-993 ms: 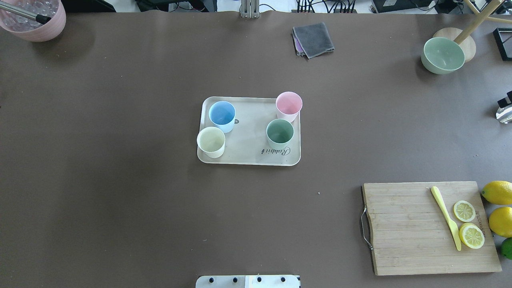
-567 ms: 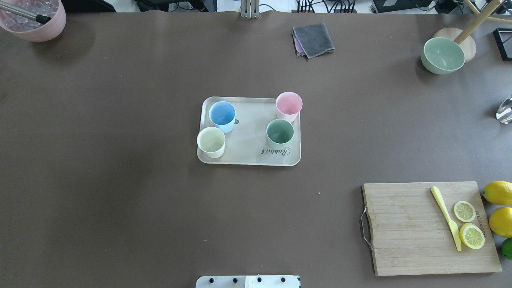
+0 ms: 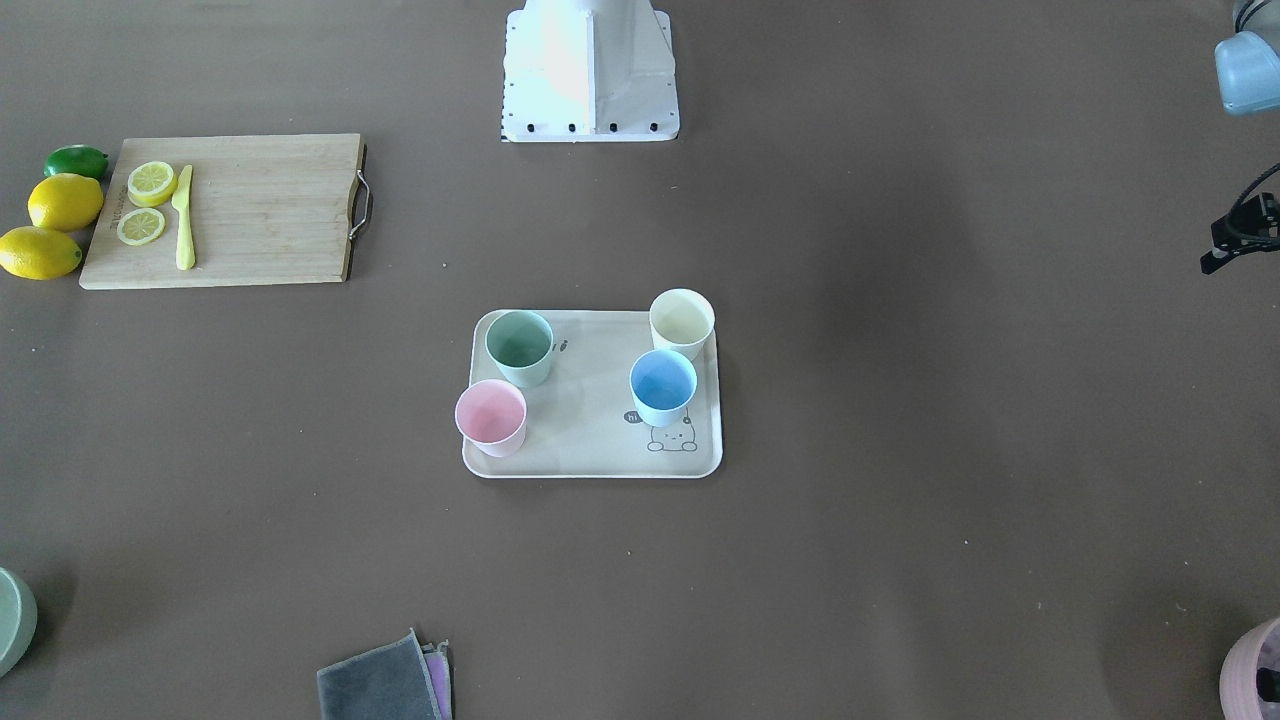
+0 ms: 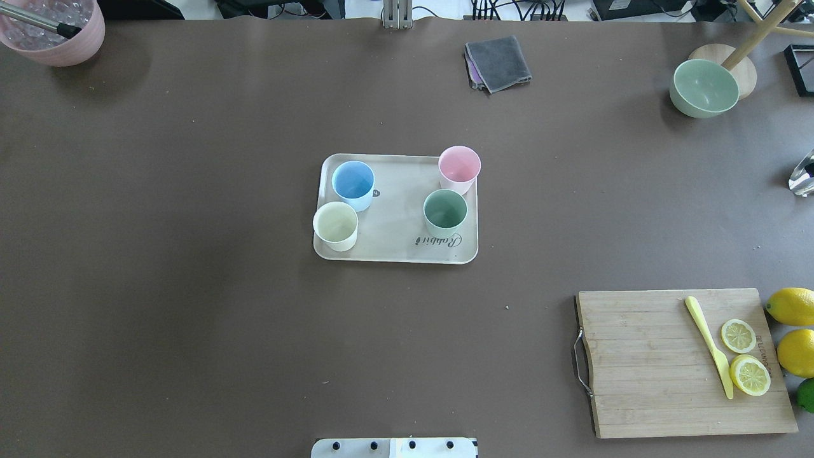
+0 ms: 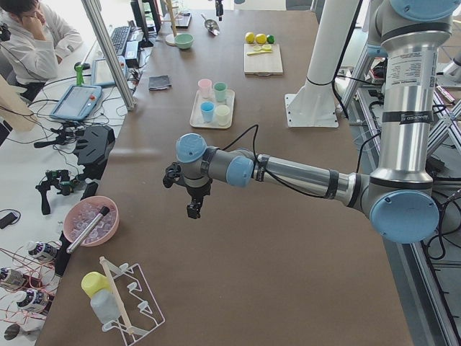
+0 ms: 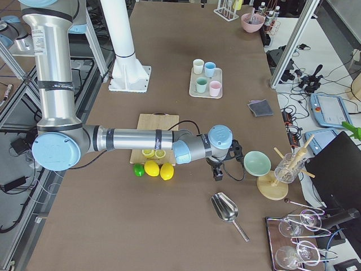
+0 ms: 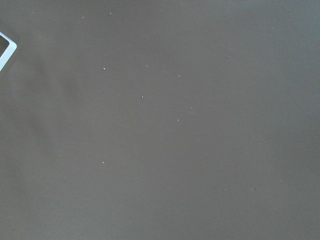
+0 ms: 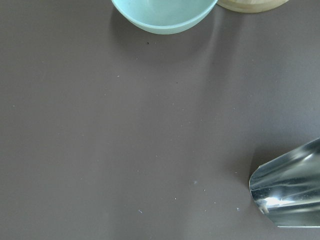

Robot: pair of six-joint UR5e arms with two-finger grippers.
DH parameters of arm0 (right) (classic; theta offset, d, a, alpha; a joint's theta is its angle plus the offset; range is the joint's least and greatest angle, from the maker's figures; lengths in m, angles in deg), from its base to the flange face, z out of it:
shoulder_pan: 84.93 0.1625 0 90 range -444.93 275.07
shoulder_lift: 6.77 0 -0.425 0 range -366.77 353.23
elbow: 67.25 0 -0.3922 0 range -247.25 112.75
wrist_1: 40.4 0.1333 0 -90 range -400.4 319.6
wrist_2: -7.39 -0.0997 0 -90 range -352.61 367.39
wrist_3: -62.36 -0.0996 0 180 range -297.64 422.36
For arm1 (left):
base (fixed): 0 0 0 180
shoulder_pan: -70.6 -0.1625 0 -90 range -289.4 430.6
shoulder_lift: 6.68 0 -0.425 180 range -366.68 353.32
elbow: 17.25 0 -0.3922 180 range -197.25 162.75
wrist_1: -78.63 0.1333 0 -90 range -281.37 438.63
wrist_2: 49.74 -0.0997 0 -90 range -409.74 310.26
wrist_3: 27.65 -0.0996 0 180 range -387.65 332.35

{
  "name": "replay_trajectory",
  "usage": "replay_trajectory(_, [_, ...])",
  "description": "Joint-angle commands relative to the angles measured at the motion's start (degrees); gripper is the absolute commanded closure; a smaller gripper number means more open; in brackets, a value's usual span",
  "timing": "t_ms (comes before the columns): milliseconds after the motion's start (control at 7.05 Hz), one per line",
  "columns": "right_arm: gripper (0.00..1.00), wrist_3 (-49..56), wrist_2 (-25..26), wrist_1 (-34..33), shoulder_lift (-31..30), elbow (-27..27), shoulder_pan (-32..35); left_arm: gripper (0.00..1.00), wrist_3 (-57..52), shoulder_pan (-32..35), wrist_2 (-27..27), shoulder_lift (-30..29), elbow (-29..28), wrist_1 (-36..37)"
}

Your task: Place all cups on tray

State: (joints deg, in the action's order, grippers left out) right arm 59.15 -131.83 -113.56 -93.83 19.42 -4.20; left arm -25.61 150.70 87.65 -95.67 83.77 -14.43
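The beige tray (image 4: 394, 219) lies at the table's middle. On it stand the light blue cup (image 4: 353, 181), the cream cup (image 4: 335, 224), the pink cup (image 4: 459, 165) and the mint green cup (image 4: 445, 210), all upright. The pink and cream cups stand at tray corners. The front-facing view shows the tray (image 3: 590, 435) turned halfway round. My left gripper (image 5: 194, 211) hangs over bare table far to the tray's left. My right gripper (image 6: 218, 175) hangs far to the right near the sage bowl. I cannot tell if either is open or shut.
A wooden cutting board (image 4: 648, 362) with lemon slices and a yellow knife lies near right, with lemons (image 4: 792, 305) beside it. The sage bowl (image 4: 704, 86), a metal scoop (image 8: 290, 190), a grey cloth (image 4: 499, 62) and a pink pot (image 4: 57, 32) stand along the edges.
A black part of my right arm at the overhead view's right edge has moved almost out of that view. The cups and the tray have not moved.
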Motion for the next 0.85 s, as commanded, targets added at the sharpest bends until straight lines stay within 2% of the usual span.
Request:
replay_trajectory(0, [0.01,0.0,0.1,-0.8,1.8,-0.1,0.0,0.02,0.1,2.2,2.9,0.5,-0.7,0.0])
replay_trajectory(709, [0.01,0.1,0.0,-3.8,2.2,1.9,0.7,0.02,-0.4,2.2,3.3,-0.5,-0.2,-0.1])
